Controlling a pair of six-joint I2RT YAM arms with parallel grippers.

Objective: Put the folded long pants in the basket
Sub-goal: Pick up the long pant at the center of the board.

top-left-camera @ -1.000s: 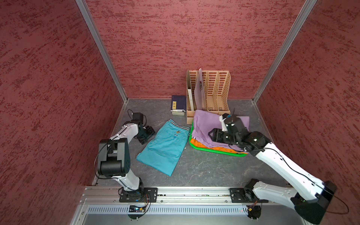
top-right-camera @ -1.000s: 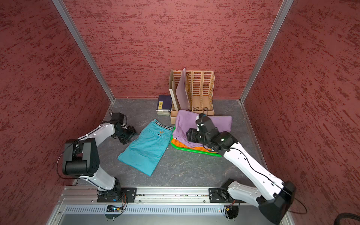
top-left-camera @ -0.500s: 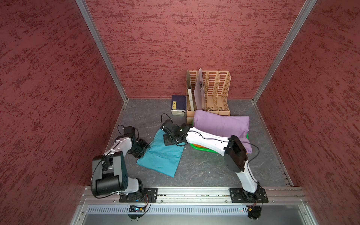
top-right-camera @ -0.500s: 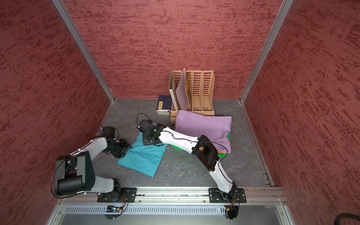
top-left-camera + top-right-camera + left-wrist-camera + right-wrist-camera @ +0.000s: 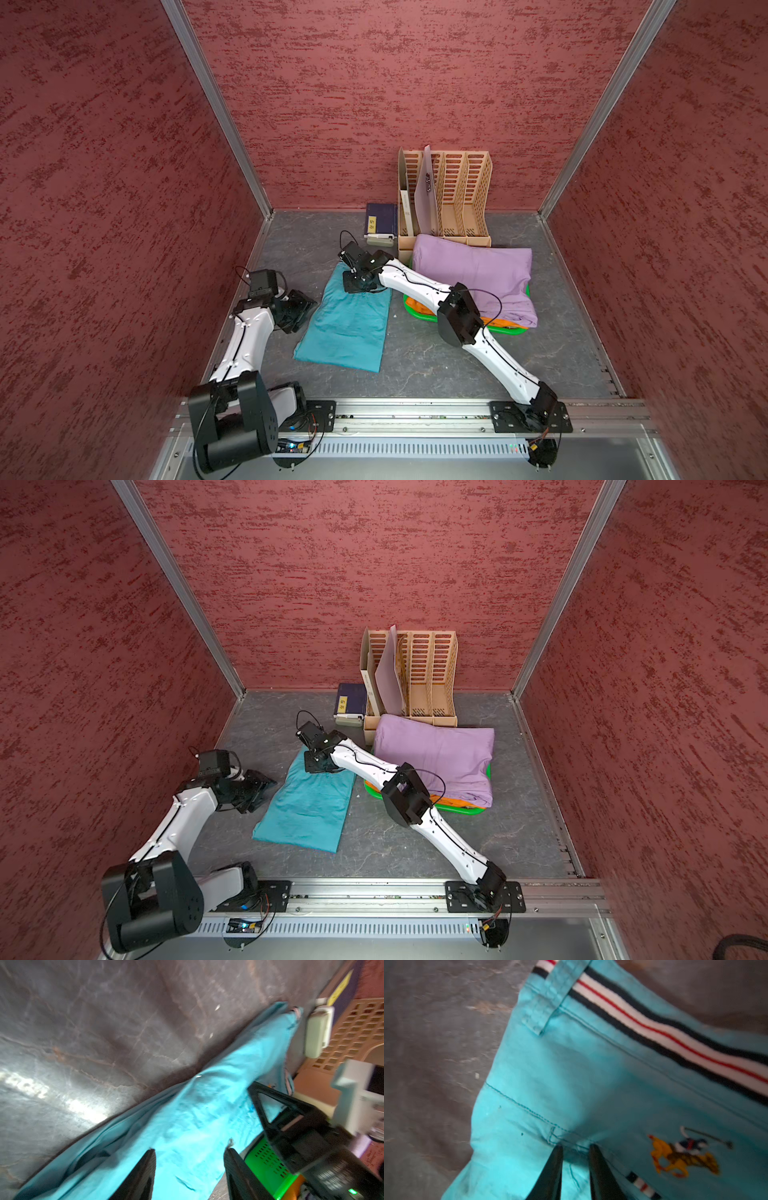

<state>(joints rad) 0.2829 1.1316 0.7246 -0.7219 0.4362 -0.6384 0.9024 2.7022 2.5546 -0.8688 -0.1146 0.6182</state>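
Note:
The teal long pants (image 5: 349,328) (image 5: 307,808) lie flat on the grey floor, left of the green basket (image 5: 415,313). My right gripper (image 5: 357,284) (image 5: 576,1147) presses down on their striped waistband end, jaws nearly together with a pucker of teal cloth pinched between the tips. Beside the pants' left edge, my left gripper (image 5: 303,309) (image 5: 190,1153) stands open, with teal cloth (image 5: 197,1122) just beyond its fingertips. In the basket, orange pants (image 5: 417,302) lie under lilac pants (image 5: 473,274), which hang over the rim.
A beige slotted file organiser (image 5: 453,199) stands at the back wall behind the basket. A dark blue book (image 5: 380,220) lies to its left. Red walls close in three sides, and a metal rail (image 5: 395,411) runs along the front.
My right arm swung from the basket over to the teal pants' waistband and its jaws narrowed onto the cloth. The left gripper moved back along the pants' left edge.

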